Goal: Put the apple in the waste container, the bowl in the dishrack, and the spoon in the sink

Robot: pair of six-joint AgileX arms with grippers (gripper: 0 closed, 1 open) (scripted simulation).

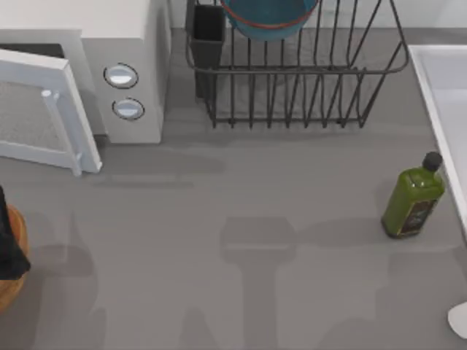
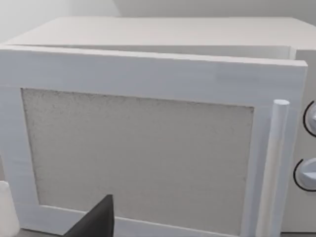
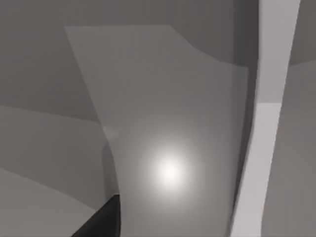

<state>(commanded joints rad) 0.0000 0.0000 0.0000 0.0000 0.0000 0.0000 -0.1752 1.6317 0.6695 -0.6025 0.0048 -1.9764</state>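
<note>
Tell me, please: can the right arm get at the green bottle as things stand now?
Probably yes. The green bottle stands upright on open table on the right side, just beside the sink rim, with nothing over or around it. The dishrack is well behind it. The near sink rim may crowd a sideways grasp.

A white microwave [image 1: 124, 65] with two round knobs (its door [image 1: 44, 109] swung open) stands at the table's [image 1: 241, 219] far left corner, a green bottle [image 1: 414, 198] near the right edge.
</note>
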